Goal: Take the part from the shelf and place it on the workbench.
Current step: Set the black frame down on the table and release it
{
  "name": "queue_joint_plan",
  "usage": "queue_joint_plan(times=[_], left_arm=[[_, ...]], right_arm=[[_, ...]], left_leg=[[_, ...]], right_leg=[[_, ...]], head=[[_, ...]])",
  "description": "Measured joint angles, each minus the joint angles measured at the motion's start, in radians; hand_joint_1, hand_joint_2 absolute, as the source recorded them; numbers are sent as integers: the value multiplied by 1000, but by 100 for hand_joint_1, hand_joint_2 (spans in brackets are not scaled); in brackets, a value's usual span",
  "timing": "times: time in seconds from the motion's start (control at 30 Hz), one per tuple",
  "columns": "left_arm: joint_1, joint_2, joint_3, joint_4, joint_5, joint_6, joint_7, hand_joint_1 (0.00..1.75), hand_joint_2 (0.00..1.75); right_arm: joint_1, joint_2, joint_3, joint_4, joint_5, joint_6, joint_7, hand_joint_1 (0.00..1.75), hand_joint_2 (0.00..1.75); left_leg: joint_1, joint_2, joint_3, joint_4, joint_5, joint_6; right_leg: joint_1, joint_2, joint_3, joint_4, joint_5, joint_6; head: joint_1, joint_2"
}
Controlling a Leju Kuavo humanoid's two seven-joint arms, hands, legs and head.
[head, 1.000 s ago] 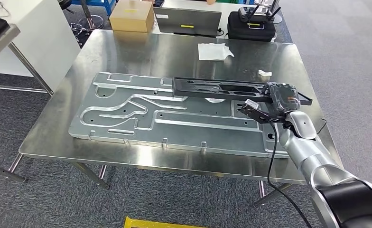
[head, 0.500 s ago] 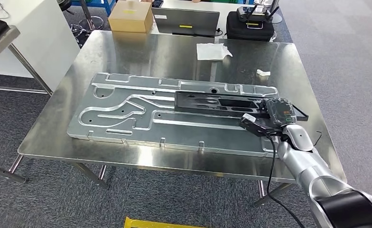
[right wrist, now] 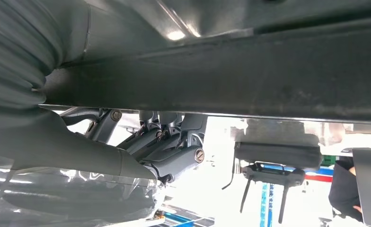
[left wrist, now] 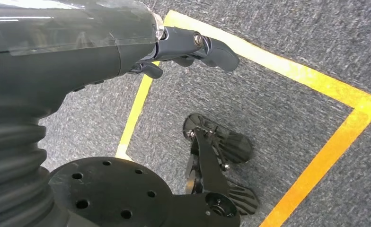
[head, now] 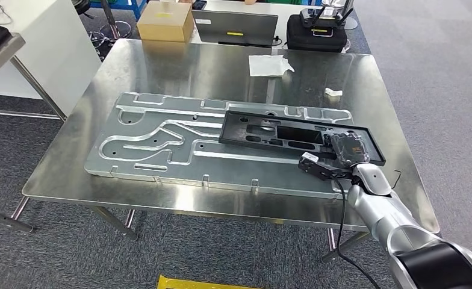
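Observation:
The part (head: 276, 129) is a long black flat frame with cut-outs. It is held just above the right half of a large grey machined metal plate (head: 155, 144) on the steel workbench (head: 221, 66). My right hand (head: 348, 149) grips the part's right end, its back turned up. In the right wrist view the black part (right wrist: 269, 71) runs across the picture with the fingers (right wrist: 169, 137) curled against it. My left hand (left wrist: 193, 45) hangs over the carpet and holds nothing, its fingers apart.
On the bench's far side lie a white cloth (head: 270, 64) and a small white piece (head: 333, 93). Behind the bench are a cardboard box (head: 165, 20), a laptop (head: 236, 27) and a black case (head: 316, 33). A white table (head: 41, 48) stands at the left. Yellow tape (left wrist: 316, 90) marks the floor.
My right hand has come down and back toward me with the part. The part has gone from hanging over the plate to being held just above it.

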Motion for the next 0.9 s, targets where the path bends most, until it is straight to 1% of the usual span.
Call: queue_joint_plan(times=[0.2,0.4,0.57,0.7,0.9], left_arm=[[-1,0,-4,0,-20,-3,-39,0,175],[-3,0,-7,0,-36,-7,-64,0,175],[-11,-1,-28,0,-64,59,-131,0,175],[-14,-2,-30,0,-53,23,-177,0,175],[-18,-2,-30,0,-48,11,-180,0,175]], right_arm=[[20,2,0,8,-8,-21,0,175,175],[22,2,0,10,-9,-21,0,175,175],[25,7,0,13,-6,-29,0,175,175],[23,10,0,16,-4,-29,0,175,175],[21,11,0,19,-4,-26,-1,175,175]], left_leg=[[0,0,0,0,0,0],[0,0,1,0,-1,-1],[0,0,2,0,-1,-1],[0,0,2,0,-1,-1],[0,0,3,0,-1,-1]], right_leg=[[1,0,0,0,0,0],[1,0,1,0,0,0],[1,0,2,0,0,0],[1,0,2,0,0,0],[1,0,2,0,0,0]], head=[[0,0],[0,0],[0,0],[0,0],[0,0]])
